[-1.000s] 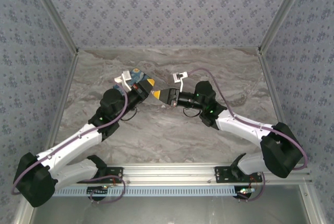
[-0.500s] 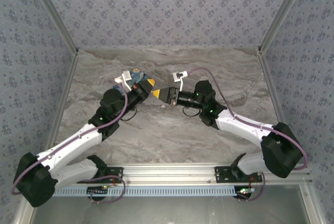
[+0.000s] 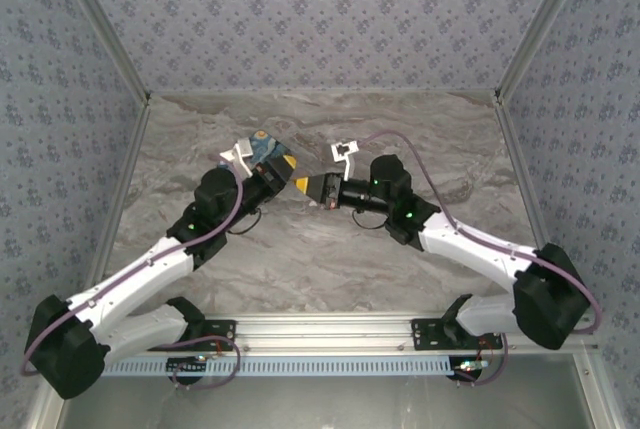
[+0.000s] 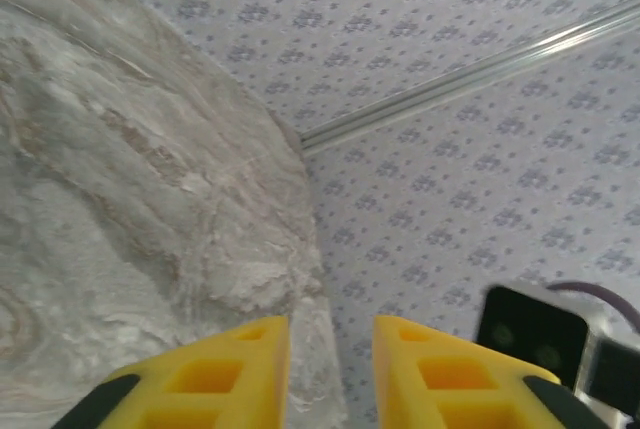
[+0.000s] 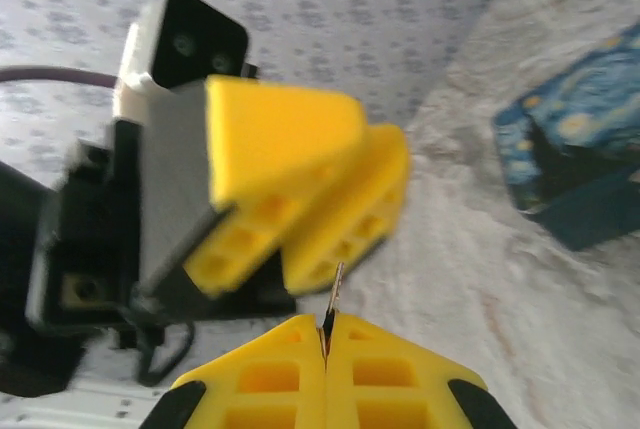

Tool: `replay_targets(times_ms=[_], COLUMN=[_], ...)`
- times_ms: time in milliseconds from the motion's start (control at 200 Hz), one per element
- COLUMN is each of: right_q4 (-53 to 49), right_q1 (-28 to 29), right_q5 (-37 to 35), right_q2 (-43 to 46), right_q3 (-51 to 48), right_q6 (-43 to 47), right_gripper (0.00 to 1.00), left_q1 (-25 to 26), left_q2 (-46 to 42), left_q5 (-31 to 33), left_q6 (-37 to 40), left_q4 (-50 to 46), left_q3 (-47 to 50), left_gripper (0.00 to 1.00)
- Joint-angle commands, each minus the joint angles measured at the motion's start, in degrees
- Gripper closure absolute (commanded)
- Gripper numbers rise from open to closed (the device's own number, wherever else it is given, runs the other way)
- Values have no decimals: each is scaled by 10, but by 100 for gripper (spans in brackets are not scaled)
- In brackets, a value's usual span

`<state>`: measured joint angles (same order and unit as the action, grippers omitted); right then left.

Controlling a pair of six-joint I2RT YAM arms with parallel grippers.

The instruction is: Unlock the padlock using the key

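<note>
My right gripper (image 5: 326, 334) is shut on the key (image 5: 336, 285), whose thin metal blade sticks out past the yellow fingertips. In the top view the right gripper (image 3: 303, 186) sits just below and right of my left gripper (image 3: 285, 162), tips nearly meeting above the table's middle. In the left wrist view the left gripper (image 4: 330, 349) stands open with nothing between its fingers. Seen from the right wrist, the left gripper's fingers (image 5: 300, 184) hang just beyond the key's tip. The teal padlock is out of view.
A blue-and-yellow starry-night print box (image 3: 262, 143) lies on the marble table (image 3: 330, 249) just behind the left gripper; the box (image 5: 575, 149) also shows at the right of the right wrist view. Patterned walls close in the back and sides.
The right gripper has slid a little right and toward the near edge with the key. The left gripper has barely shifted.
</note>
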<state>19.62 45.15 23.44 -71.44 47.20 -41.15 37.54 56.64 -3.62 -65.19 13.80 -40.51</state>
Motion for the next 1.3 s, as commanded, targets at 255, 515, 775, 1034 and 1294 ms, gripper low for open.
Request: replay_targets(times_ms=[255, 515, 775, 1034, 1294], right_q4=[-147, -3, 0, 1, 17], right_q1=[102, 160, 178, 178, 175], right_q5=[-389, -454, -426, -412, -404], right_q2=[56, 12, 2, -4, -10], right_q3=[-20, -71, -58, -45, -40], right_q6=[504, 780, 840, 854, 849], right_gripper=[100, 100, 100, 100, 100], left_q1=[-49, -48, -38, -23, -16], left_q2=[-14, 21, 58, 87, 100], left_q5=[-35, -107, -142, -160, -164], left_q6=[-138, -276, -310, -316, -319], left_q4=[-281, -296, -281, -249, -233], left_q3=[-106, -99, -93, -93, -91], left_gripper=[62, 65, 65, 65, 71])
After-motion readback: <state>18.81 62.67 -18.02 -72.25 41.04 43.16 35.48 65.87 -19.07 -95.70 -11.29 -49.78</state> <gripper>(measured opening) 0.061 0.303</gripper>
